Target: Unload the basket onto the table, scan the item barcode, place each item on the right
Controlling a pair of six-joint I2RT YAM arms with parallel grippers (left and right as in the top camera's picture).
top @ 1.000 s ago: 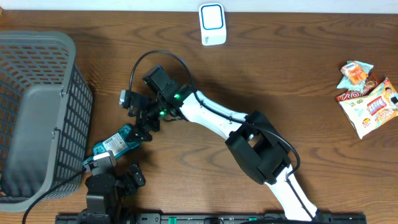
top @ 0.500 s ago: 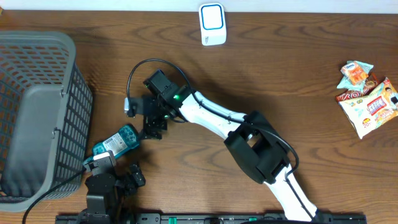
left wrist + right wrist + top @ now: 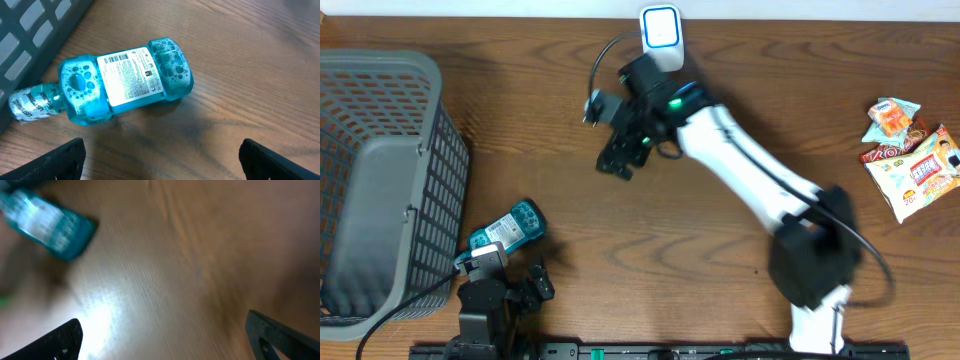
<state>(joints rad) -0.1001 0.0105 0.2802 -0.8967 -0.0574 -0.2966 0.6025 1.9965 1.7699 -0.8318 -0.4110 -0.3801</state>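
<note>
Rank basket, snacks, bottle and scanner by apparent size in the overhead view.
1. basket: largest by far.
2. snacks, taken as one pile.
3. bottle and scanner: these look about alike, the bottle longer and the scanner wider, so I won't rank one over the other.

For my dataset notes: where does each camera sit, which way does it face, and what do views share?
Overhead: above the table, facing straight down; both arms show.
Left wrist: on the left arm, facing down at the bottle; the left tool shows.
Right wrist: on the right arm, facing down, blurred; the right tool shows.
Shared: the bottle, all three.
</note>
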